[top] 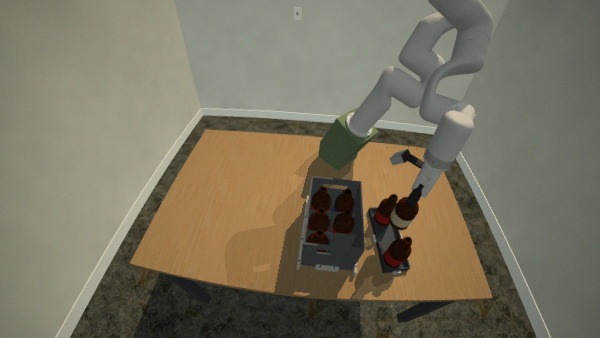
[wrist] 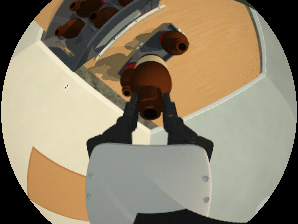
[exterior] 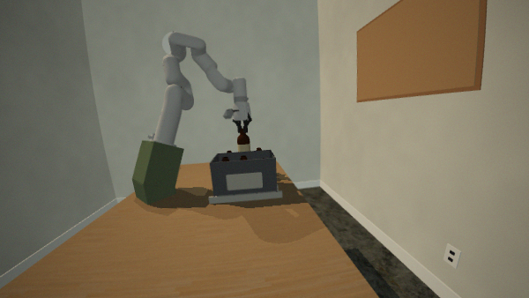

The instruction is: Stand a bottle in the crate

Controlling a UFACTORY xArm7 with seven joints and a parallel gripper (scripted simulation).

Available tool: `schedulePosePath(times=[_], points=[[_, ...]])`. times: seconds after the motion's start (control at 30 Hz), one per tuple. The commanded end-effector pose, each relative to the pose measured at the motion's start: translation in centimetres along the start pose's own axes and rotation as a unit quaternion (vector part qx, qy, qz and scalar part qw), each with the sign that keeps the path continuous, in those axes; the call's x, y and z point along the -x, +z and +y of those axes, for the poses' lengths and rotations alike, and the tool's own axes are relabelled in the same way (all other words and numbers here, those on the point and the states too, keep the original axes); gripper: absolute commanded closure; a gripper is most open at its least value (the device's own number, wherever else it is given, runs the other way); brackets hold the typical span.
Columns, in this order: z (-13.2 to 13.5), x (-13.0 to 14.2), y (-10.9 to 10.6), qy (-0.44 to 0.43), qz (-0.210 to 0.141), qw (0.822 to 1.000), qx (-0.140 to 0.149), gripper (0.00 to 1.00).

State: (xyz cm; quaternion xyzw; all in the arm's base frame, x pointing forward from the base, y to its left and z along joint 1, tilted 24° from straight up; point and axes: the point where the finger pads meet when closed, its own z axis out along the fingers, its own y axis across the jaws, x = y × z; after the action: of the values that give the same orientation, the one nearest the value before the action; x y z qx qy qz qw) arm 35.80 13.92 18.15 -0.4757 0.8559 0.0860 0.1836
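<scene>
My gripper [top: 416, 192] is shut on the neck of a brown bottle with a cream label [top: 405, 212] and holds it lifted above the dark tray [top: 389, 241]. It also shows in the side view [exterior: 243, 140] above the crate, and in the wrist view [wrist: 150, 86] between the fingers. Two brown bottles with red labels stand on the tray: one at the far end [top: 386, 209], one at the near end [top: 398, 251]. The grey crate [top: 333, 217] stands left of the tray with several brown bottles; its near right cell [top: 344, 241] looks empty.
The green arm base [top: 343, 142] stands behind the crate. The table's right edge runs close beside the tray. A wall rises to the right.
</scene>
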Motion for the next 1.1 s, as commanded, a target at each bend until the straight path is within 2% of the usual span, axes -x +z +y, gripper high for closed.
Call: schedulePosePath(times=[0.0,1.07], points=[[-0.1,0.1,-0.3,0.0,-0.001,1.0,-0.001,1.0],[-0.1,0.1,-3.4,0.0,-0.001,1.0,-0.001,1.0]])
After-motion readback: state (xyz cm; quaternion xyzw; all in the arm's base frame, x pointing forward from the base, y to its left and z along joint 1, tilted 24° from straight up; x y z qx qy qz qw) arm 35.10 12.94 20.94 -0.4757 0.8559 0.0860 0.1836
